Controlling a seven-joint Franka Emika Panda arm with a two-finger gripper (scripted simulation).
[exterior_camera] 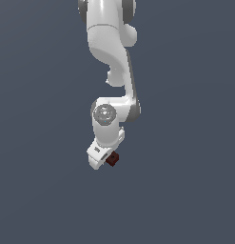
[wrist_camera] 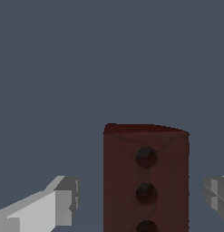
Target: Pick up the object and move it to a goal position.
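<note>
In the wrist view the claw (wrist_camera: 143, 199) stands wide apart, one grey finger (wrist_camera: 63, 201) at each side of the red-brown block (wrist_camera: 145, 181), with clear gaps and no contact. Three dark dots run along the block's top face. The exterior view shows only a corner of the block (exterior_camera: 112, 158) at the white hand's 4 o'clock, fingers hidden.

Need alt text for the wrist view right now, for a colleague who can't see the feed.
A dark red-brown block with a row of dark dots on its top face sits between the two fingertips of the open gripper, with clear gaps on both sides. One grey fingertip shows on either side, against a plain blue-grey surface.
</note>
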